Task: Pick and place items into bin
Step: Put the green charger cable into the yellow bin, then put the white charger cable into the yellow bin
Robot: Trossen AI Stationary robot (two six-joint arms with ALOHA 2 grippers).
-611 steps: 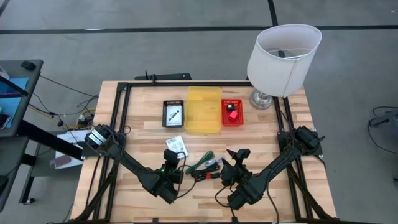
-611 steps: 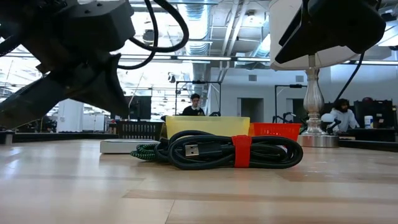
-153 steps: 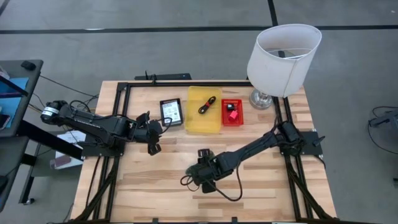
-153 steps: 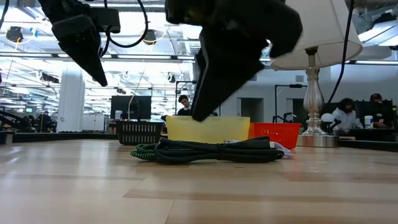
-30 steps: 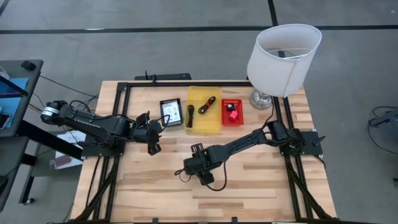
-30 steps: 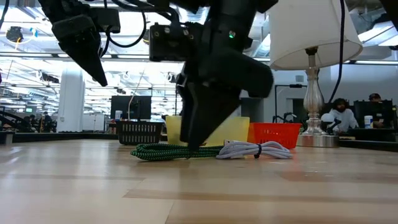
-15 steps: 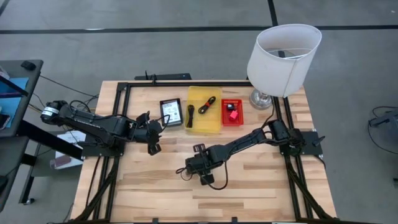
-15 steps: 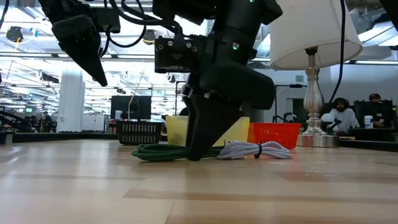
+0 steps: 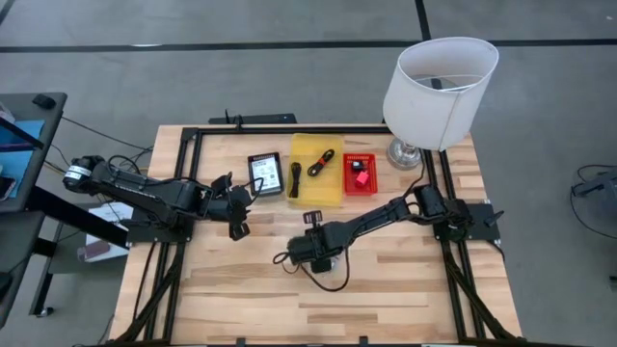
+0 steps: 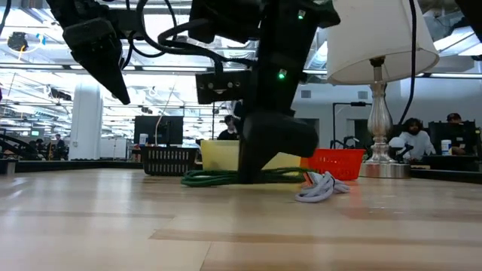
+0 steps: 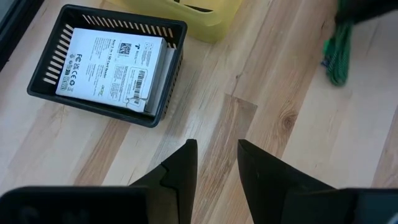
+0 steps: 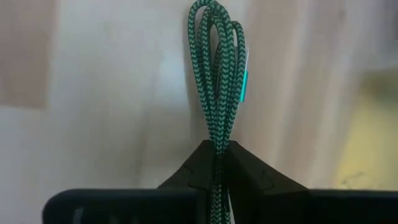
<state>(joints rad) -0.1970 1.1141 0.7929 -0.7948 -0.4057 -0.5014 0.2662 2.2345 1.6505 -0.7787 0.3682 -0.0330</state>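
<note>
Right gripper (image 12: 216, 149) at bench (image 9: 405, 289) centre, jaws clamped on the green braided cable (image 12: 217, 74), lifted just off the wood, with the white cable (image 10: 322, 186) loose beside it. Transport step: next is a carry far to the yellow bin (image 9: 333, 188) and release. Left gripper (image 11: 214, 155) waits at left, jaws slightly apart and empty, near the black basket (image 11: 165, 109) holding a white labelled pack (image 11: 115, 59).

Grey floor (image 9: 241, 58), white lamp (image 9: 440, 82) (table corner).
</note>
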